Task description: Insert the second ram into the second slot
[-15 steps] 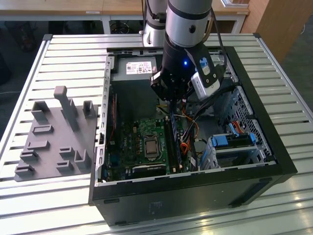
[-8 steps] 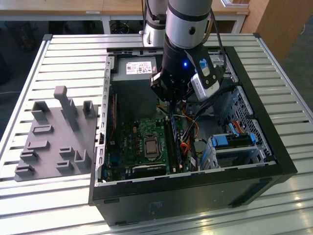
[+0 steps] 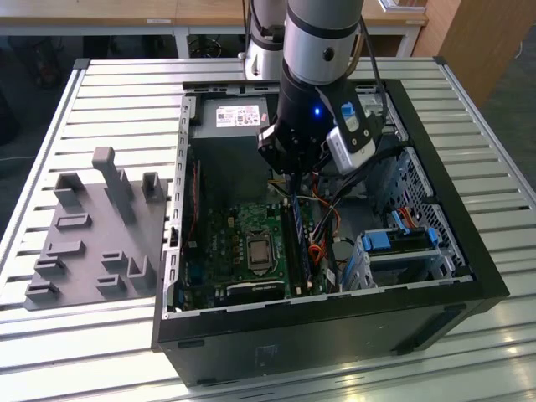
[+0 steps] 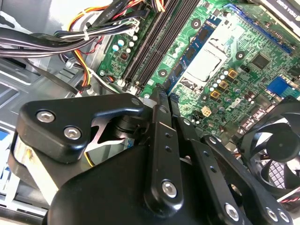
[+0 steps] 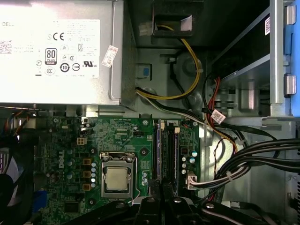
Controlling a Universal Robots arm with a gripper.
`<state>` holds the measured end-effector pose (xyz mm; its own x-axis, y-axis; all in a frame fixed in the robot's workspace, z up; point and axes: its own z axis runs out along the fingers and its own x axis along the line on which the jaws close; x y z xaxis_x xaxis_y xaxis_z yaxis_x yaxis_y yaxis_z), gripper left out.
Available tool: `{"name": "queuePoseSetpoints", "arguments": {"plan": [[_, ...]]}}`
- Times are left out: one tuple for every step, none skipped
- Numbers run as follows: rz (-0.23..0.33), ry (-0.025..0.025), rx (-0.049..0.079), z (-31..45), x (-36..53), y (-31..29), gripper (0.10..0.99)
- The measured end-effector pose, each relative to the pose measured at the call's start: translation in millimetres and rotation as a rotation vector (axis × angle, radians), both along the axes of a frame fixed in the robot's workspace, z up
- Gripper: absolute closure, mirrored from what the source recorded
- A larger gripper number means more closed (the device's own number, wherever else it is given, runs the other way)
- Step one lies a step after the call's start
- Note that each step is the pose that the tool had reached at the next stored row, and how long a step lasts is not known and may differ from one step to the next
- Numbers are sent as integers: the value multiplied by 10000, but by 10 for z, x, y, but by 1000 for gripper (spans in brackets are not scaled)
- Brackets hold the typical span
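In the exterior view we see the whole open computer case on a metal table. A gray tray lies on the exterior view's left, and the big arm is at the top middle of the frame.

The wrist views show small things up close. In the first wrist view we look straight down on the silver power box, the square chip and two long dark slots side by side. In the second wrist view we see a round fan and a bunch of cables.

The gripper hangs over the slots. In the second wrist view its two black fingers are squeezed together. The second ram, a thin blue stick, is held on its edge above the slots. It is in the middle of the exterior view, just below the gripper. They touch.
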<state>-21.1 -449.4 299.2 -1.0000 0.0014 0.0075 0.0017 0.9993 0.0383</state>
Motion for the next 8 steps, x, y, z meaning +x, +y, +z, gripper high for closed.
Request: {"name": "queuePoseSetpoints", "arguments": {"plan": [[0, 0, 0, -2, 0, 0, 949], [0, 0, 0, -4, 0, 0, 949], [0, 1, 0, -7, 0, 0, 949], [0, 0, 0, -9, 0, 0, 949], [0, 0, 0, -11, 0, 0, 949], [0, 0, 0, -12, 0, 0, 949], [0, 0, 1, -14, 0, 0, 949], [0, 0, 1, -16, 0, 0, 949]]}}
